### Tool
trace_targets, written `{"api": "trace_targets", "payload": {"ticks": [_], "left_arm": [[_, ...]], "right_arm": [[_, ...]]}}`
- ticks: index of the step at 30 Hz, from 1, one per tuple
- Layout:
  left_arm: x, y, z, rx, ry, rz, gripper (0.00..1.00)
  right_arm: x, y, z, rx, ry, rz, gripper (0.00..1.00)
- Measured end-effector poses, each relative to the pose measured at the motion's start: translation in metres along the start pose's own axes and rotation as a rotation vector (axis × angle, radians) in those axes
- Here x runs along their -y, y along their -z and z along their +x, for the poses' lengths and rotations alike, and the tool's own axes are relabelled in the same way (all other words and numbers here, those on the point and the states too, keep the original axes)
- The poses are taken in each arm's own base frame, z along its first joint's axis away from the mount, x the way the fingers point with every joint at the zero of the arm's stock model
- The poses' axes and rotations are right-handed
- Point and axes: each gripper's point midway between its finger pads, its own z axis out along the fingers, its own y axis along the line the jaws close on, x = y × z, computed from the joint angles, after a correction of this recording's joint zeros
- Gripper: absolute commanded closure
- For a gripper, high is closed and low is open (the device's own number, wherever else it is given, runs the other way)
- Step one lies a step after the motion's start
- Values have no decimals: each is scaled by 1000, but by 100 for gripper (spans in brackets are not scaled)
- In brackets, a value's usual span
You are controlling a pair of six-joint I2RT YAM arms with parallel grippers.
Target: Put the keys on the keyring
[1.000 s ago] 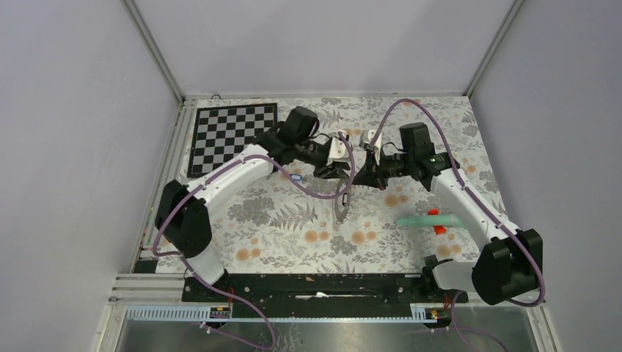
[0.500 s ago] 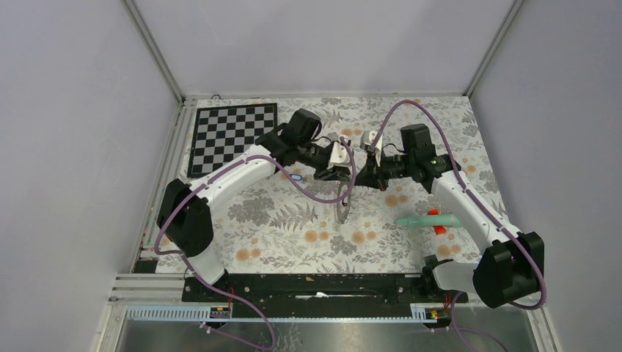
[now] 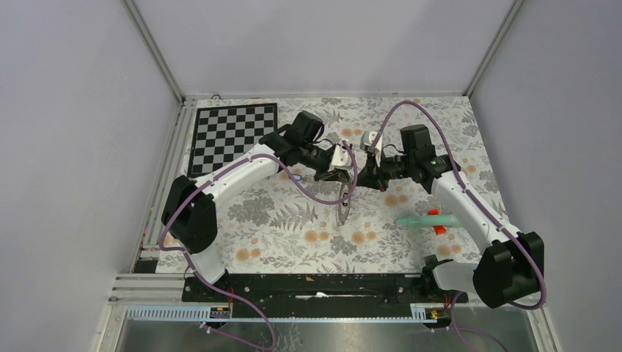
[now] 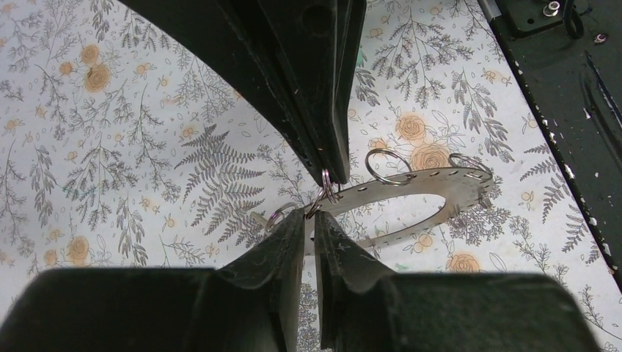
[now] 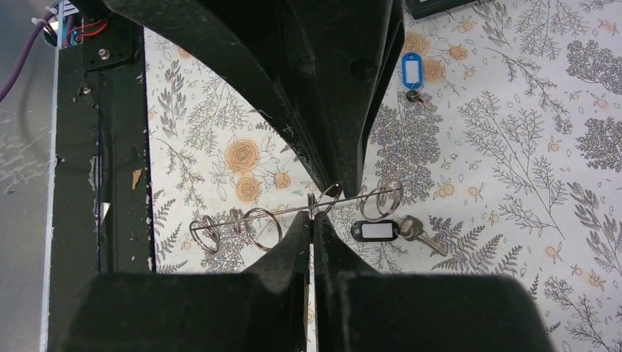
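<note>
- blue-tagged small metal key [image 3: 295, 177] flat on floral cloth [image 3: 279, 227], left of both grippers
- left gripper [image 4: 309, 218]: jaws nearly together at hoop edge, grip unclear
- large flat silver keyring hoop [image 4: 433, 189] lifted mid-table, right gripper [image 5: 310, 218] clamped on its edge
- black-tagged key [image 5: 379, 230] on cloth, not on hoop

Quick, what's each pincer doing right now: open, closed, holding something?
Left pincer: nearly closed at the keyring rim; cannot tell whether it grips.
Right pincer: closed on the keyring.
</note>
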Motion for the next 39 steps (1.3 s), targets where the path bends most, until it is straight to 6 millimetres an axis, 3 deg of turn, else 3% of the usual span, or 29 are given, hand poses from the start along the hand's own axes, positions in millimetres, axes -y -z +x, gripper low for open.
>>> {"api": "trace_targets", "payload": {"ticks": [7,13,19,26,30,34,39], "left_arm": [[0,0,0,0,1,1,86],[-1,0,-2,1,0,1,78],[-3,0,-4,6,-4,0,76],[-1,-1,-7,23,-4,14,84],[1,-1,-8,30,-2,23,100],[3,-1,-7,30,4,30,100],[8,-3,1,33,47,26,100]], "right_arm": [[-1,0,1,-1,0,1,100],[-1,0,2,-1,1,1,100],[-1,0,2,-1,1,1,100],[-1,0,2,-1,1,1,100],[-1,0,2,-2,1,2,100],[0,0,4,-7,3,10,100],[0,2,10,-22,5,30,91]]}}
